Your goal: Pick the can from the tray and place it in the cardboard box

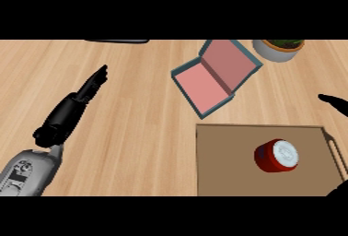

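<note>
A red can (276, 156) with a white top stands on the brown tray (224, 175) at the lower right. Beyond the tray's far edge lies an open box (214, 76) with a pink inside and teal-grey outer walls. My left hand (75, 108) is at the left over the wooden counter, fingers straight and pointing away, far from the can. Of my right hand (334, 102) only a black tip shows at the right edge, beyond the tray's far right corner; a dark patch also shows at the lower right corner.
A white pot with a green plant (279, 47) stands at the back right, beside the box. A dark flat object (119, 41) lies at the counter's far edge. The tray has a light handle (334, 154) on its right side. Bare wood lies between my left hand and the tray.
</note>
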